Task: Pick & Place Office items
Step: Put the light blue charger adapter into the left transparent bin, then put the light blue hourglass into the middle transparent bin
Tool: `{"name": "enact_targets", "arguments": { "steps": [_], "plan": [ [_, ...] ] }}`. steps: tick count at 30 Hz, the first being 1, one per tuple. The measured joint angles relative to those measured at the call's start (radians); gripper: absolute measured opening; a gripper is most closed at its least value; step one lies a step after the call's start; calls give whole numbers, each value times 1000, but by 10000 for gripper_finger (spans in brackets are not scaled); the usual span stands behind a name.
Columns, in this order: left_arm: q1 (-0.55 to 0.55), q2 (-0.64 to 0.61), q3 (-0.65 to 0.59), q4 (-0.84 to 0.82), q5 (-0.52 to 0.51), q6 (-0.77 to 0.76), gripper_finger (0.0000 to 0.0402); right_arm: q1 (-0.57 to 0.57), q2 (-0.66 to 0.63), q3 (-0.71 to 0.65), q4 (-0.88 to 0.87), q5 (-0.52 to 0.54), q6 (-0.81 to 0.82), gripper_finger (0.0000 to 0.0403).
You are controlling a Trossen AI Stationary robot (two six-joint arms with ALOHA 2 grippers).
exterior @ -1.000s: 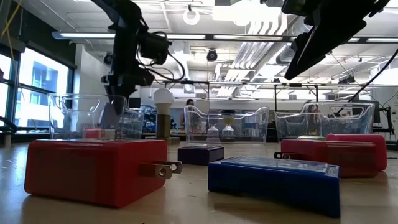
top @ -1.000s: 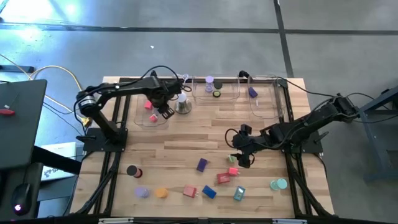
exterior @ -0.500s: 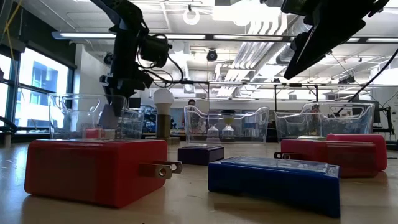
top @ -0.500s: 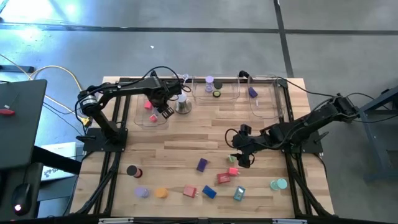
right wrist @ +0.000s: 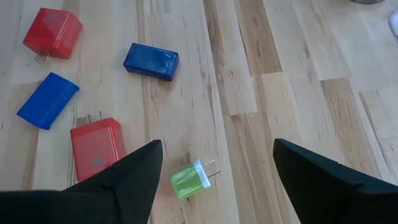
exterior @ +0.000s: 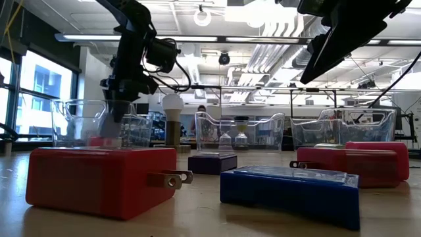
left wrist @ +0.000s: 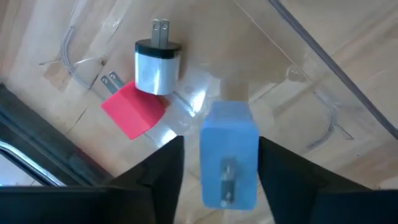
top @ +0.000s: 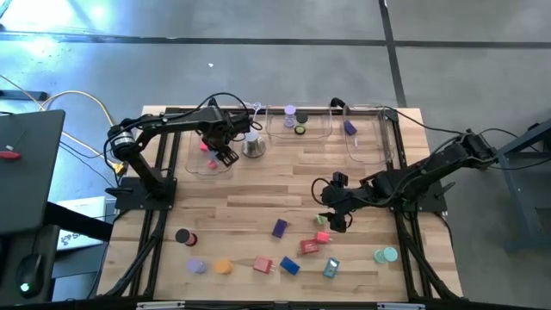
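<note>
Left wrist view: blue block [left wrist: 228, 152] bears no readable writing.

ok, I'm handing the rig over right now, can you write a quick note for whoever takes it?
Left gripper over the left tray, light blue block at it; gripped or released, can't tell.
Right gripper open above the green piece, holding nothing.
Done: red block and white plug in left tray, two sand timers in middle tray, purple piece in right tray.
Left: about ten loose pieces on the table.
</note>
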Motion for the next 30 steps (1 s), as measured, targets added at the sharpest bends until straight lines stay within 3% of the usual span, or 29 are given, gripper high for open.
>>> {"name": "enact_targets", "arguments": {
  "steps": [6, 16, 20, 25, 30],
  "plan": [
    [0, 0, 0, -1, -1, 0, 242, 0, 0, 0, 0, -4, 5, 294],
    [-11, -38, 1, -18, -5, -58, 250, 0, -9, 3, -2, 0, -6, 294],
    [-54, -100, 2, -20, -24, -109, 250, 35, -44, 29, 4, 52, -52, 294],
    [-146, -209, 1, -20, -141, -173, 250, 86, -114, 57, -8, 82, -67, 294],
    [-248, -307, 1, 9, -164, -231, 250, 153, -162, 126, -154, 86, -188, 294]
  ]
}}
